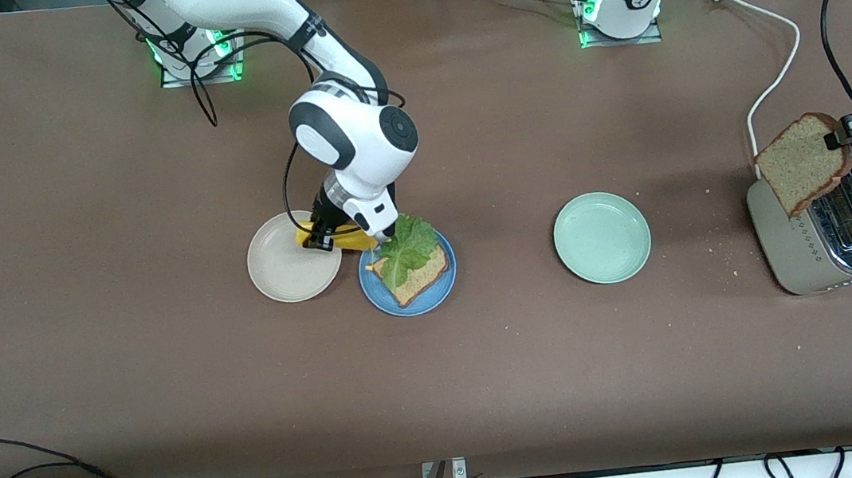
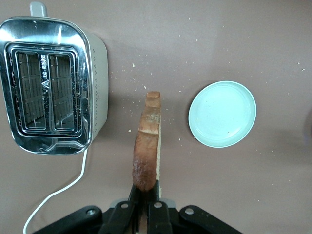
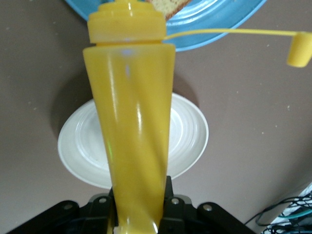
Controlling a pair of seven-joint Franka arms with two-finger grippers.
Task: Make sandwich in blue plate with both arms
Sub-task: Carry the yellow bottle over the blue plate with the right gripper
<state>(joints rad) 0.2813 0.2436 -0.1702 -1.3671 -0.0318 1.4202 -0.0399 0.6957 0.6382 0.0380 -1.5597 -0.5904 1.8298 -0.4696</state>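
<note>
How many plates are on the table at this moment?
3. The beige plate lies toward the right arm's end; the blue plate, beside it, holds bread and lettuce; the pale green plate sits between the blue plate and the toaster. None appears hidden.

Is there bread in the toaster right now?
No, both slots of the toaster are empty; the left tool holds a bread slice up in the air.

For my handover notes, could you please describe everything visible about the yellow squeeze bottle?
The glossy yellow plastic squeeze bottle tapers to a ridged nozzle, its small cap hanging open on a thin strap. The right gripper holds its base in its fingers, tilting the nozzle over the round blue plate, above the beige plate.
</note>
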